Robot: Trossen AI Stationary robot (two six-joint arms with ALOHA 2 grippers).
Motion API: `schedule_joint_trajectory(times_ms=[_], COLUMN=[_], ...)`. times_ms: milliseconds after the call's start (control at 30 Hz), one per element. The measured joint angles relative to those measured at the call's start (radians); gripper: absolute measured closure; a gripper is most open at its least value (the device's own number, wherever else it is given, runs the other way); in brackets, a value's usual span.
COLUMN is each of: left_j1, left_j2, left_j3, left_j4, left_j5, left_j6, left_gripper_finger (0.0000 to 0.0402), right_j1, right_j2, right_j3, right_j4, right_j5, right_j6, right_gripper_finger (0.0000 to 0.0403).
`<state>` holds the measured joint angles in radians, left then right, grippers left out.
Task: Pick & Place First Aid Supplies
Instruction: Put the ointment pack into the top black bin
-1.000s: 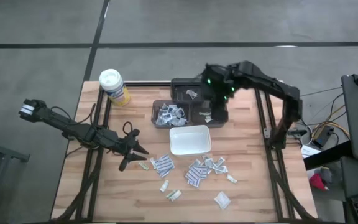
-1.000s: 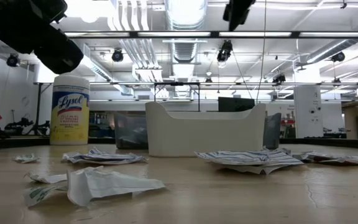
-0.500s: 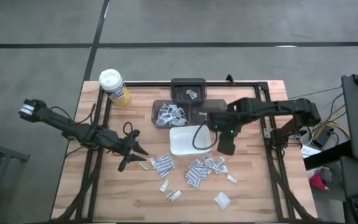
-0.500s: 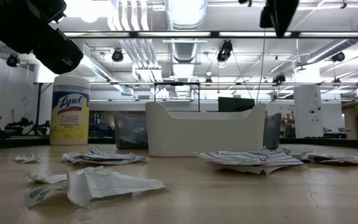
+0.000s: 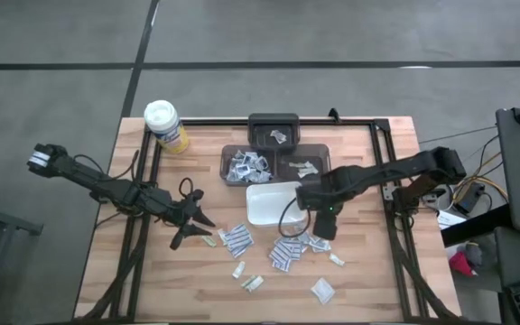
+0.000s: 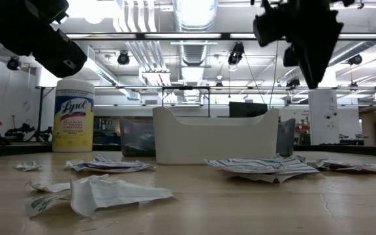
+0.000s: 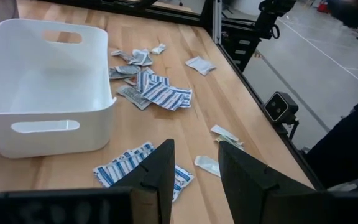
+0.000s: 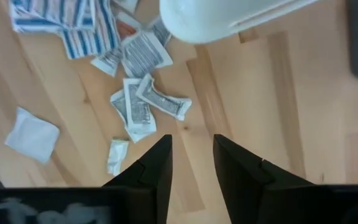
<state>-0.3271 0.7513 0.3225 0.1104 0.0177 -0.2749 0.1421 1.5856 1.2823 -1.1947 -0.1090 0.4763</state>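
Right gripper [image 5: 324,226] hovering, fingers parted and empty, directly above packets [image 8: 143,104] scattered on table [image 5: 368,271] just beside white tray [image 5: 275,203]; nearer than left gripper [image 5: 190,227], parted, idle, well apart.

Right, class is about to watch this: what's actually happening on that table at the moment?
A two-armed robot is sorting first aid packets scattered on the wooden table. The right gripper, jaws open and empty, hangs over the pile beside the white tray. The left gripper waits open near other loose packets. Some packets already lie in the dark bins.
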Motion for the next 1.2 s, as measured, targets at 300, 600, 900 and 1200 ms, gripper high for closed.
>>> schedule_joint_trajectory(times_ms=[300,600,900,1200], left_j1=[0.0,0.0,0.0,0.0], left_j2=[0.0,0.0,0.0,0.0], left_j3=[0.0,0.0,0.0,0.0], left_j4=[-0.001,-0.013,-0.015,-0.016], left_j5=[0.001,0.008,0.021,0.021], left_j6=[0.005,0.007,0.007,0.011], left_gripper_finger=[0.0284,0.0284,0.0284,0.0284], right_j1=[0.011,0.02,0.027,0.072], right_j2=[-0.001,-0.001,-0.001,0.0], right_j3=[-0.158,-0.289,-0.353,-0.377], right_j4=[0.141,0.335,0.392,0.452], right_j5=[-0.043,-0.052,-0.05,0.005], right_j6=[0.011,0.124,0.22,0.293], right_gripper_finger=[0.0258,0.0259,0.0249,0.0252])
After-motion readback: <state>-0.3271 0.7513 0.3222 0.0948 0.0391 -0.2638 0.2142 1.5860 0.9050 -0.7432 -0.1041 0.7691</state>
